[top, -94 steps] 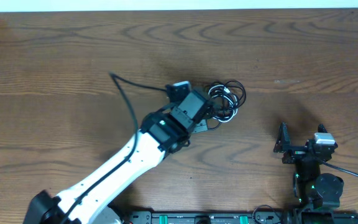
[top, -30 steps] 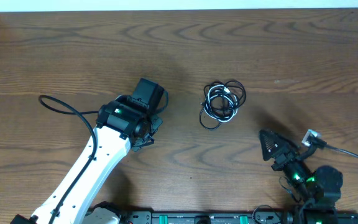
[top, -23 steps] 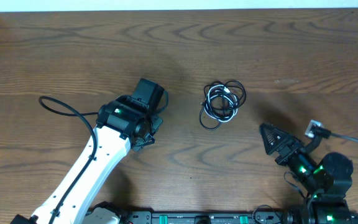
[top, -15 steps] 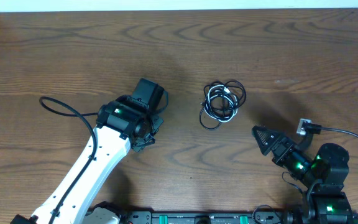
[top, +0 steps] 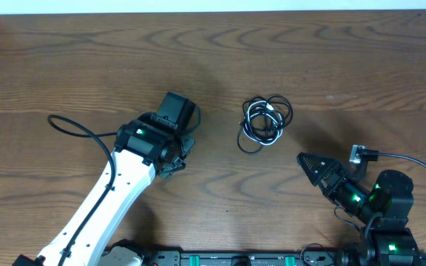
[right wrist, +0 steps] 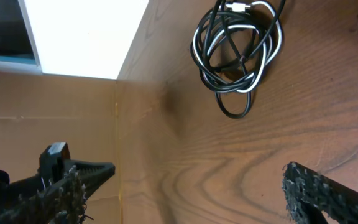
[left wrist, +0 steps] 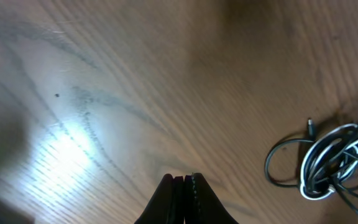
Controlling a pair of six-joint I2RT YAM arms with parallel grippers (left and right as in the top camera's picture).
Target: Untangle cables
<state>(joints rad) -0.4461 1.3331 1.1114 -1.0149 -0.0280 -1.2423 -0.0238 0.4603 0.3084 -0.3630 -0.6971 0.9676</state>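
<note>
One bunch, cables (top: 265, 123), on table (top: 346, 59); left claw (left wrist: 183, 179) closed; right claw (right wrist: 199, 168) spread

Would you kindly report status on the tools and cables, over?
Left tool shut, empty. Right tool open, clear of the cables. Cables bunched on the table, neither tool touching. Nothing in the way.

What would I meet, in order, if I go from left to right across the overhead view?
left fingers, shut and holding nothing → cables, black ones and a white one bunched in one small heap on the table → right fingers, open and pointing toward that heap.
</note>
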